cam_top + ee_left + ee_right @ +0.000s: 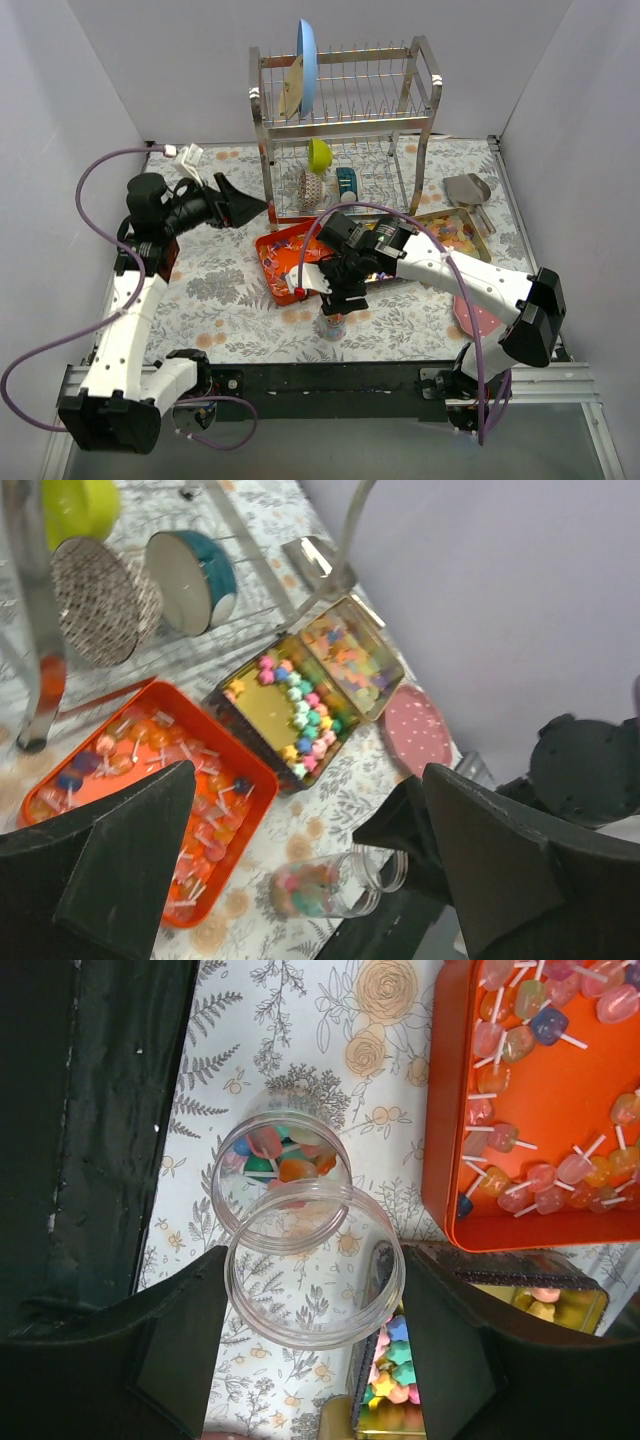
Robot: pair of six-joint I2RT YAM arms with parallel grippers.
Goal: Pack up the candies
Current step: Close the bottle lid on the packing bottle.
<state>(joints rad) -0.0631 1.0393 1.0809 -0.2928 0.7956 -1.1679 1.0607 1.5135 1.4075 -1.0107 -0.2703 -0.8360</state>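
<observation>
One clear lid is pinched by the right gripper [315, 1260]; the left gripper [308, 780] gapes. Only the overhead view shows the blue plate [307, 65].

Lab test cell: blank walls [80, 80] around a tabletop dish rack [345, 130].

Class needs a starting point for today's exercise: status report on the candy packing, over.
Left gripper open, empty, raised. Right gripper closed on clear lid; jar upright. Some candies in jar, more in gold tin. Nothing on jar mouth.
</observation>
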